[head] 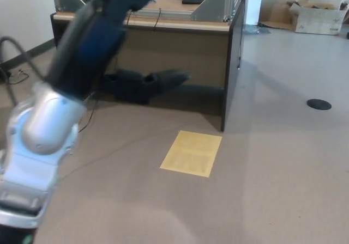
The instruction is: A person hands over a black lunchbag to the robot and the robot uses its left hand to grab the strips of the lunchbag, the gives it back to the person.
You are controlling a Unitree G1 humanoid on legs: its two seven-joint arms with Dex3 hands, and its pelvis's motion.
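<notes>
My left arm comes in from the lower left, with a silver forearm (pixel 41 127) low in the picture. My left hand (pixel 106 34) is raised in front of the desk, dark and motion-blurred. One black finger (pixel 155 81) sticks out to the right and the others reach up toward the desk top, spread apart with nothing between them. No lunchbag and no person show in the head view. My right hand does not show either.
A dark desk (pixel 232 53) with a metal frame, cables and a keyboard on top stands ahead. A yellow sheet (pixel 191 153) lies on the grey floor before it. A round black floor cover (pixel 319 104) and a cardboard box (pixel 318 16) are at the right.
</notes>
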